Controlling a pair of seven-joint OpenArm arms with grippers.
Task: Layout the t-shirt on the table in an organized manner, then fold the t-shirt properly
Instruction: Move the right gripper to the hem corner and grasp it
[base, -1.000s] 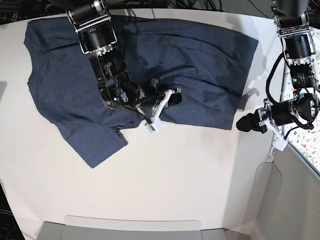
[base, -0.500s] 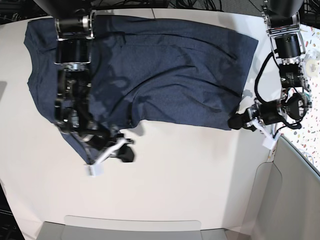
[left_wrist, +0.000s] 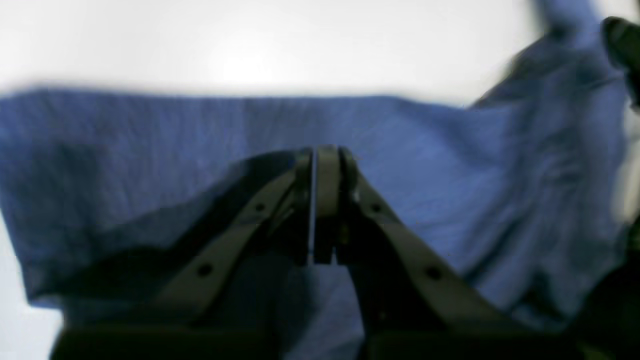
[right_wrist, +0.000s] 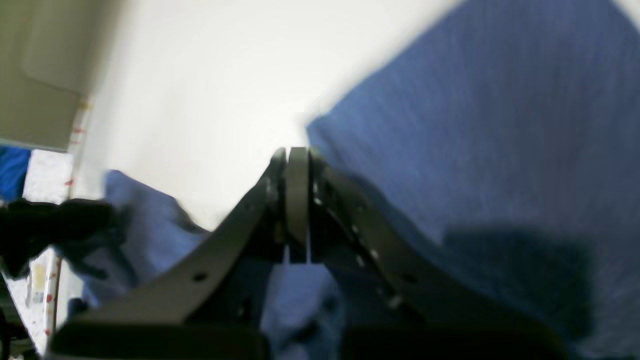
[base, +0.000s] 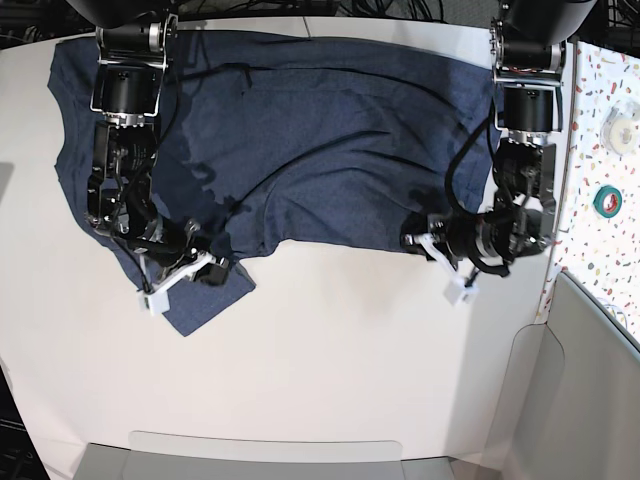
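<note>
T-shirt (base: 330, 140) spread flat on table (base: 350, 350). My left gripper (base: 418, 241) clenched on t-shirt near its sleeve; my right gripper (base: 212, 270) clenched on its hem corner.

Speckled terrazzo strip (base: 600, 130), tape rolls (base: 606, 199)

The base view looks straight down from high up, taking in the whole table (base: 330, 370) and both arms. Each wrist view sits low behind its own jaws, very close, blurred. The left wrist camera faces along the t-shirt (left_wrist: 150, 140) toward bare table (left_wrist: 250, 45). The right wrist camera faces the t-shirt (right_wrist: 500, 125) edge and table (right_wrist: 215, 80). All three share t-shirt (base: 330, 140) and tabletop.
</note>
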